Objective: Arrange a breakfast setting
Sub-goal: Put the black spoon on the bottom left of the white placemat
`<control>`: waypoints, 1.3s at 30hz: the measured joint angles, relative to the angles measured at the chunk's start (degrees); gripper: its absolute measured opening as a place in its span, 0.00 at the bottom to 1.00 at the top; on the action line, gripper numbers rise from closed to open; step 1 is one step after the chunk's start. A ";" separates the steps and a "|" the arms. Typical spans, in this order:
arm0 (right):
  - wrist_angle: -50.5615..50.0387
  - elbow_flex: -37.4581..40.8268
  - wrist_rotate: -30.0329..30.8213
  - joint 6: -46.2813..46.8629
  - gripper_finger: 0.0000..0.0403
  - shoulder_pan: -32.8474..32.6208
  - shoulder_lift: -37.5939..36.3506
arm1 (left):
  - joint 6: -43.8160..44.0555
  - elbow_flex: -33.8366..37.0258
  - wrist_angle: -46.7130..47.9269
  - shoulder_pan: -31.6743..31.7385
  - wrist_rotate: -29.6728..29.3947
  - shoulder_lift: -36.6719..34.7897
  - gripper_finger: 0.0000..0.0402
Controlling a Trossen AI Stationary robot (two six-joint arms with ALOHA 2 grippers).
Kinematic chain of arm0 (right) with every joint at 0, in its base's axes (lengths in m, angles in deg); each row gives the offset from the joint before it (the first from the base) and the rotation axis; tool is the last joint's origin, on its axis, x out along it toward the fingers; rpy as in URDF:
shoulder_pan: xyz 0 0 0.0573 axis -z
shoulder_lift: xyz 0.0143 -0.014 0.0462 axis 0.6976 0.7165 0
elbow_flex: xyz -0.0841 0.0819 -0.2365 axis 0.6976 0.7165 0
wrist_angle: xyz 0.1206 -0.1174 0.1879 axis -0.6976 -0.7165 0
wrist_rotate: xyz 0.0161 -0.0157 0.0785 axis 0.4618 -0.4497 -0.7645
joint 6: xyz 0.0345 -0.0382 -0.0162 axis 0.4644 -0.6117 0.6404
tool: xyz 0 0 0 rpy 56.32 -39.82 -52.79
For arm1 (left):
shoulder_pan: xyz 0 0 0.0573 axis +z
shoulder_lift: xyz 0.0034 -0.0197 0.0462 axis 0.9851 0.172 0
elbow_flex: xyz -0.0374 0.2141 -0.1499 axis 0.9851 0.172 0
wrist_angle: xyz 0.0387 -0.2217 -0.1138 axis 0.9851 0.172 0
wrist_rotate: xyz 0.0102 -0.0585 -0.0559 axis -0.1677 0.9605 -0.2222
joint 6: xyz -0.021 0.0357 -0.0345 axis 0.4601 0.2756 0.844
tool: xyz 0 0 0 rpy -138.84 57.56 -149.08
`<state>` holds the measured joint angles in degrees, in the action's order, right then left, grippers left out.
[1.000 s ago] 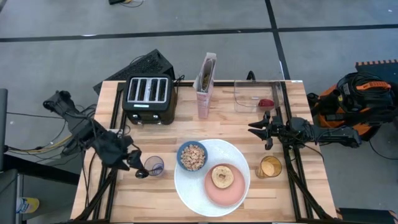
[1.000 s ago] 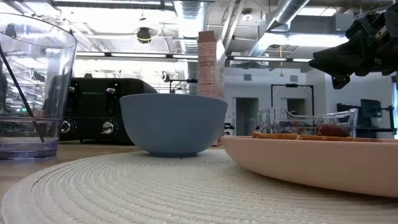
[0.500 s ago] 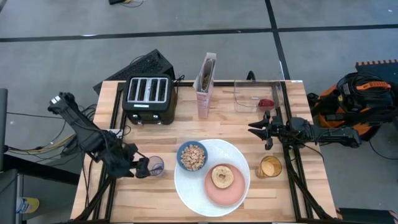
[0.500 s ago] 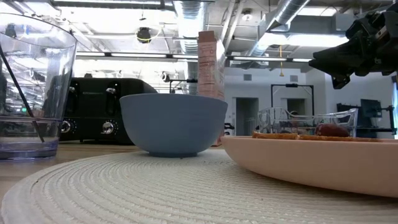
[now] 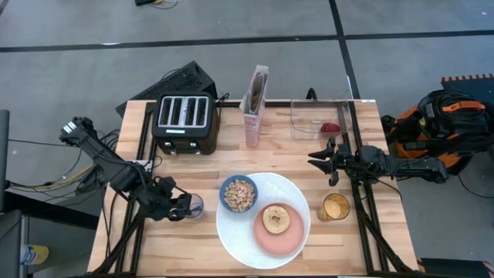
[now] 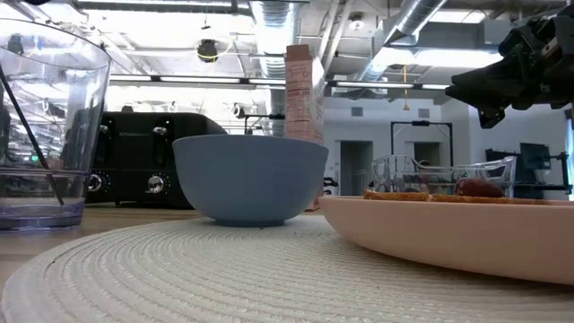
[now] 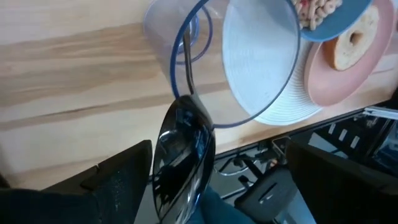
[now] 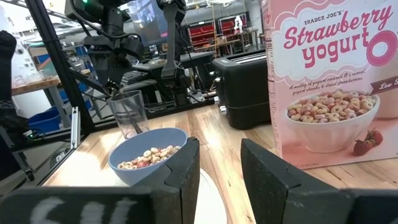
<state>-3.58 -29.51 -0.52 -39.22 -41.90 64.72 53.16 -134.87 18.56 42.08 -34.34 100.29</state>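
Note:
A large white placemat (image 5: pixel 231 232) bears a blue bowl (image 5: pixel 238 194) of cereal and a pink plate (image 5: pixel 287 238) with a bagel half (image 5: pixel 275 218). A black spoon (image 7: pixel 180 155) stands handle-down in a clear glass (image 7: pixel 180 37), left of the white placemat, leaning on its rim. My left gripper (image 5: pixel 185 207) is open at the glass. Its fingers (image 7: pixel 121 180) stand on either side of the spoon's bowl end without touching it. My right gripper (image 5: pixel 312 159) is open and empty above the table's right part. The red fruit (image 5: pixel 330 127) lies in a clear box.
A black toaster (image 5: pixel 184 116) and a pink cereal box (image 5: pixel 255 96) stand at the far side. The clear box (image 5: pixel 318 117) is at the far right. A glass of orange juice (image 5: pixel 335 207) stands right of the white placemat. Bare wood lies near the left edge.
My left gripper has moved toward the table's right, up to the clear glass, and now covers part of it in the high view. The glass, the spoon and the plate have stayed in place.

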 joint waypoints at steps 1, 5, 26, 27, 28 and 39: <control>0.00 0.00 0.00 -0.02 0.34 0.02 0.00 | 0.00 0.00 -0.06 0.06 0.66 0.00 0.87; 0.00 0.02 0.00 0.00 0.34 0.02 -0.01 | 0.90 0.00 -0.66 0.02 3.06 0.00 0.85; 0.00 0.00 0.00 0.00 0.34 0.01 0.00 | 0.74 0.00 -0.02 0.02 5.07 0.00 0.63; 0.00 0.00 0.00 -0.02 0.34 0.01 0.00 | 0.76 0.00 -0.36 0.02 5.04 0.00 0.61; 0.00 0.01 0.00 -0.01 0.34 0.02 0.00 | 0.76 0.00 -0.70 0.02 5.04 0.00 0.59; 0.00 0.01 0.00 -0.01 0.34 0.00 -0.01 | 1.70 0.00 -1.05 0.02 5.02 0.00 0.38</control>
<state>-3.58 -29.51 -0.52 -39.23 -41.90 64.71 54.87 -134.87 17.51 42.10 -29.31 100.29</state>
